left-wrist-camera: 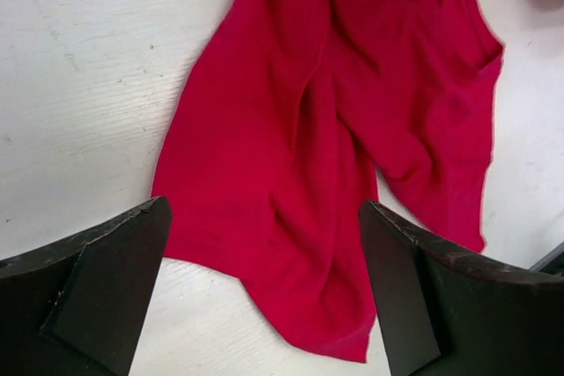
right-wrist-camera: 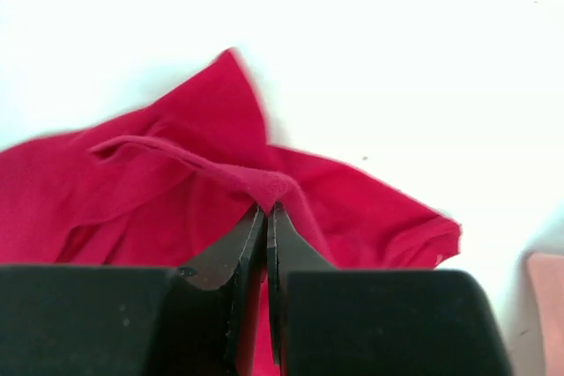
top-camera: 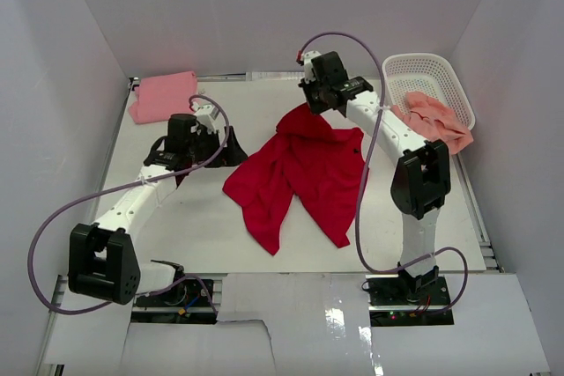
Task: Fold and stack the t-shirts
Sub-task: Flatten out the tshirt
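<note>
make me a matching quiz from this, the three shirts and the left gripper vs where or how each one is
1 red t-shirt
2 pink t-shirt
3 salmon t-shirt
4 left gripper

A open
B folded, far left
C draped over the basket rim
D pinched by the right gripper

Pairs: 1-D, 2-B, 3-C, 4-A
</note>
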`<control>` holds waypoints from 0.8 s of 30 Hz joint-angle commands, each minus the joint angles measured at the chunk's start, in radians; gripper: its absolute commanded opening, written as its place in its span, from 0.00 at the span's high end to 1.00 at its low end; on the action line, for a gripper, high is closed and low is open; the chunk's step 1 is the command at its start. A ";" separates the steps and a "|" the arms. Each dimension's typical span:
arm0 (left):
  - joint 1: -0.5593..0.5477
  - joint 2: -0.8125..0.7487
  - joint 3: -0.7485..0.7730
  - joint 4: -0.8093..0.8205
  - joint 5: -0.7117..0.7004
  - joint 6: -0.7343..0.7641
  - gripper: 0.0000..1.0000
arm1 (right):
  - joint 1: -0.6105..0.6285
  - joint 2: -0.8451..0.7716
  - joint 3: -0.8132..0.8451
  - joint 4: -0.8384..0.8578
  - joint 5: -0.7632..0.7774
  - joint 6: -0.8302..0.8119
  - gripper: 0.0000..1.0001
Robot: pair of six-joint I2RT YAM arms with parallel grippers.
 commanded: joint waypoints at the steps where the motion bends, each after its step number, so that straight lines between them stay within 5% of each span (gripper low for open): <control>1: -0.102 -0.007 0.035 -0.037 -0.112 0.126 0.02 | -0.086 0.057 0.101 -0.063 -0.077 0.017 0.92; 8: -0.343 0.126 0.089 -0.131 -0.480 0.227 0.02 | -0.184 0.116 0.179 -0.063 -0.152 0.021 0.92; 14: -0.408 0.194 0.112 -0.223 -0.731 0.206 0.07 | -0.215 0.129 0.168 -0.061 -0.181 0.009 0.92; 24: -0.492 0.219 0.113 -0.339 -0.841 0.120 0.16 | -0.233 0.135 0.167 -0.061 -0.213 0.020 0.92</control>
